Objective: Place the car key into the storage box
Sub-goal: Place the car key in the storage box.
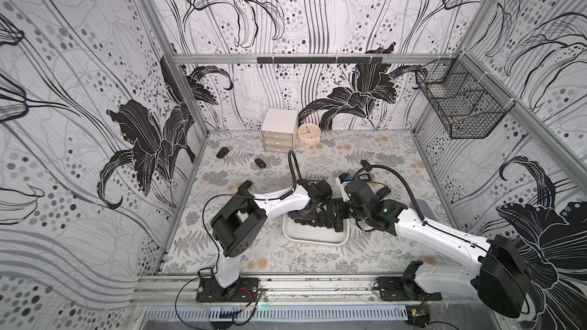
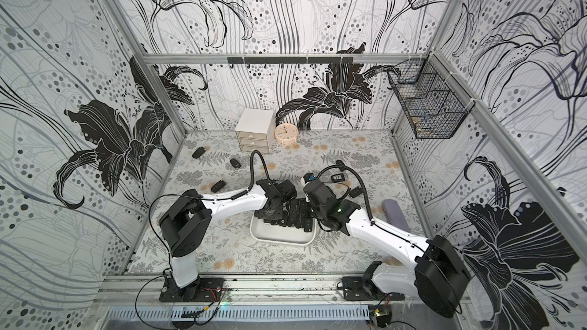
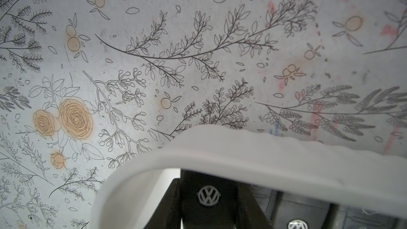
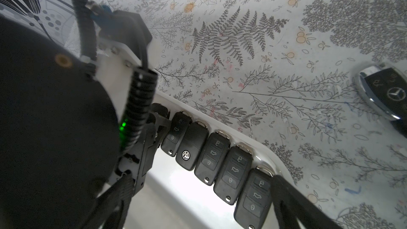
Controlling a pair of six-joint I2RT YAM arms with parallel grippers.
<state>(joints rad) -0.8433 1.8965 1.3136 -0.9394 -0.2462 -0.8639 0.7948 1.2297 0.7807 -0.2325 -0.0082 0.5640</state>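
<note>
White storage box [image 1: 314, 240] w/ fob row [image 4: 222, 161]; left gripper [image 3: 207, 183] pinching car key [image 3: 208, 196] inside, unreleased; right gripper [image 4: 203, 181] spread, empty; several loose fobs [image 1: 259, 162] outside.

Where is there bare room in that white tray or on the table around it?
The near half of the storage box, between the row of keys and its front rim, is bare. Its far edge is crowded: keys side by side, the left arm and right arm over it. The table between box and front rail is also free.

Row of car keys [image 4: 212, 157] inside storage box [image 1: 313, 240], drawer cabinet [image 1: 279, 130] behind
</note>
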